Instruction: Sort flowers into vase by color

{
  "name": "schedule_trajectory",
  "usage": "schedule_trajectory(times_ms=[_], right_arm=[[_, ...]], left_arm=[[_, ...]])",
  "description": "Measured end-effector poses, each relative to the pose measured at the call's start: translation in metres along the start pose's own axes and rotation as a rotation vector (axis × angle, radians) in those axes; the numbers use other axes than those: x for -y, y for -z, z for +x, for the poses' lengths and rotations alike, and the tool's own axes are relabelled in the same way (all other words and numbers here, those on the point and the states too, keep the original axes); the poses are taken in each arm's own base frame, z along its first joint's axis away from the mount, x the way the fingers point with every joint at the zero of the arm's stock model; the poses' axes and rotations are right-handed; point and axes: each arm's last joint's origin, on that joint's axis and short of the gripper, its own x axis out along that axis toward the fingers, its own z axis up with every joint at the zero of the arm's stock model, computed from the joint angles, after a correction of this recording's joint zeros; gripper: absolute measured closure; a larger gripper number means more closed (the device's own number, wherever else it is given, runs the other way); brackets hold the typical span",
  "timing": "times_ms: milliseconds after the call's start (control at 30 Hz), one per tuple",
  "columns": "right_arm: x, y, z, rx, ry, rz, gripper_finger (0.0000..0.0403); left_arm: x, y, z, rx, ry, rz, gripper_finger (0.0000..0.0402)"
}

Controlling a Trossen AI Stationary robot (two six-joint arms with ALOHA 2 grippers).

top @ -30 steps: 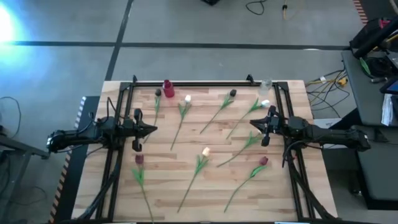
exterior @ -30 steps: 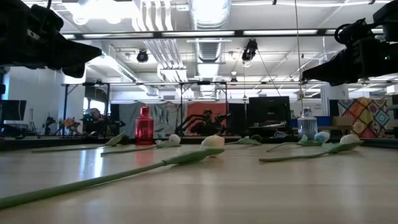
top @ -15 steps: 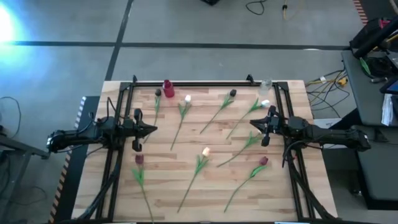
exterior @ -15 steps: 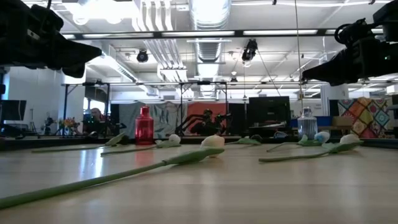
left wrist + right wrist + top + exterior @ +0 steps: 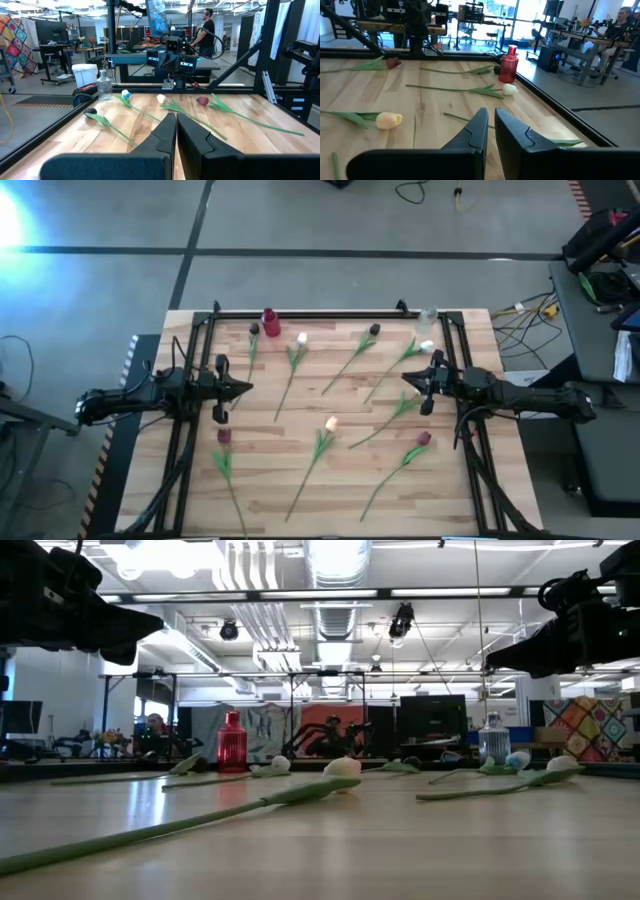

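Several flowers lie flat on the wooden table (image 5: 270, 480), their stems resting on it. Dark heads (image 5: 254, 329) (image 5: 374, 329) and pale heads (image 5: 301, 338) (image 5: 427, 346) lie toward the far edge. A peach head (image 5: 331, 423) lies at the middle, and a maroon head (image 5: 224, 436) and a red head (image 5: 423, 439) lie nearer. A red vase (image 5: 270, 321) stands at the far left and a clear vase (image 5: 428, 316) at the far right. My left gripper (image 5: 248, 388) hovers shut at the left side. My right gripper (image 5: 405, 377) hovers shut at the right side. Both point level at the table's middle and hold nothing.
A black metal frame (image 5: 320, 313) runs along the table's far edge and down both sides. The stems lie slanted across the middle between the two grippers. Beyond the table are workbenches and a person (image 5: 206, 27).
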Motion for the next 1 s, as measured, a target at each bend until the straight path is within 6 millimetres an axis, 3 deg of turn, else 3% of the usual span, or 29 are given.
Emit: schedule_trajectory(times_ms=[333, 667, 1000], right_arm=[[0.001, -0.007, 0.0, 0.075, 0.017, -0.019, 0.0376], [0.0, -0.02, -0.001, 0.199, -0.072, 0.239, 0.0375], [-0.017, -0.006, 0.02, -0.084, 0.02, 0.232, 0.0374]], left_arm=[[0.0, 0.0, 0.0, 0.0, 0.0, 0.0, 0.0401], [0.0, 0.0, 0.0, 0.0, 0.0, 0.0, 0.0401], [0.0, 0.0, 0.0, 0.0, 0.0, 0.0, 0.0401]])
